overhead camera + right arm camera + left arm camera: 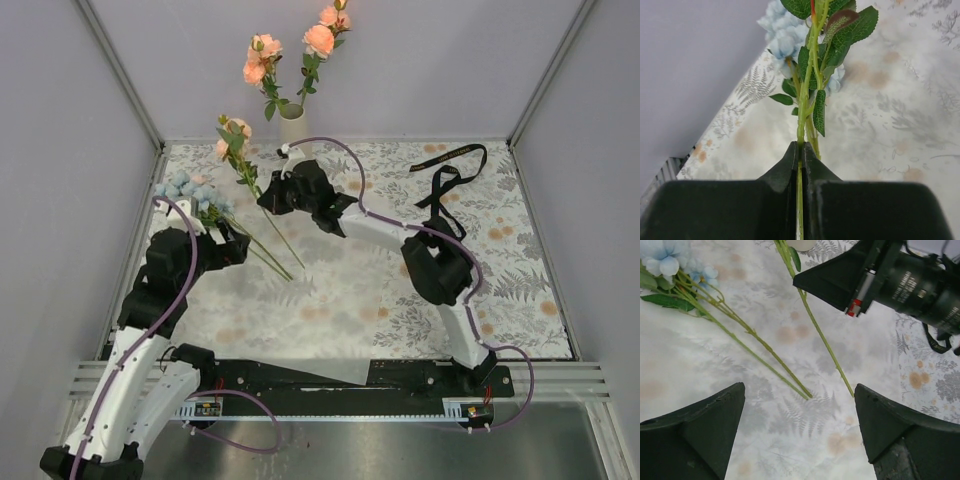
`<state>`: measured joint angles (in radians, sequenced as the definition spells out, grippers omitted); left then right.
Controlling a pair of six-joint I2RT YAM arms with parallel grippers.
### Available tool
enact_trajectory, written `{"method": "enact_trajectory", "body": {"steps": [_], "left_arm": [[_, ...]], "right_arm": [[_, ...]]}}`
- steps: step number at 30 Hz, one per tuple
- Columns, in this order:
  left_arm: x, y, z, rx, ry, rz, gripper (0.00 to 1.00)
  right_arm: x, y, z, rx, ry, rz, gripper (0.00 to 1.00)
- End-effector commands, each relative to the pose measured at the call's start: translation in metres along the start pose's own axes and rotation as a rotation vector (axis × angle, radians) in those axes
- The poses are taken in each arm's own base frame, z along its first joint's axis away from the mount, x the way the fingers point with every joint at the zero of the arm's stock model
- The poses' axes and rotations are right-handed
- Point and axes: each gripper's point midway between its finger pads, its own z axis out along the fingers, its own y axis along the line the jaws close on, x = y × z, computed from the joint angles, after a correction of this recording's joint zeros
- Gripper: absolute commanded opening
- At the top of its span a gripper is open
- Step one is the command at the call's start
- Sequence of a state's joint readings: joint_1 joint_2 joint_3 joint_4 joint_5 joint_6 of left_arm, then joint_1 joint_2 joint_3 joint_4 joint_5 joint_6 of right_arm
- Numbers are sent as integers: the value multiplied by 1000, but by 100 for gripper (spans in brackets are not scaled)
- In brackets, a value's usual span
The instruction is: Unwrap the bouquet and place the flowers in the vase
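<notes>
Left end effector (800, 400) hovers with jaws spread above the floral desk (350, 300), green stem ends lying between them; just beyond, the right end effector (800, 150) is pressed together on a rose stem (801, 117); pale-blue flowers (187, 187) lie at left; farther right lies a black ribbon (450, 175); the vase (293, 125) stands at the far edge, holding two peach roses (318, 40).

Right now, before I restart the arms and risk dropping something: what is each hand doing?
Left hand: open, holding nothing.
Right hand: shut on the green stem of a peach-pink artificial flower.
</notes>
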<state>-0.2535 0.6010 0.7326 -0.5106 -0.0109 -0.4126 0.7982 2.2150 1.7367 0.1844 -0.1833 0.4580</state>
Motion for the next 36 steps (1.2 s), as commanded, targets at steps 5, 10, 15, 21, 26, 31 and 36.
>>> {"method": "enact_trajectory", "body": {"steps": [5, 10, 15, 21, 26, 31, 36], "left_arm": [[-77, -64, -1, 220, -126, -51, 86], [-94, -95, -1, 377, -169, -92, 78], [-99, -115, 3, 499, -190, -150, 77], [-91, -120, 25, 524, -142, -167, 74], [-85, -128, 28, 598, -132, -228, 63], [-68, -134, 32, 673, -91, -279, 60], [-62, -144, 36, 738, -47, -289, 60]], "right_arm": [[-80, 87, -95, -246, -247, -22, 0], [-82, 105, -141, -319, -289, -32, 0], [-73, 113, -171, -357, -287, -35, 0], [-74, 126, -203, -419, -328, -37, 0], [-65, 125, -212, -424, -312, -25, 0], [-56, 119, -211, -414, -303, -19, 0], [-54, 120, -210, -422, -291, -19, 0]]}}
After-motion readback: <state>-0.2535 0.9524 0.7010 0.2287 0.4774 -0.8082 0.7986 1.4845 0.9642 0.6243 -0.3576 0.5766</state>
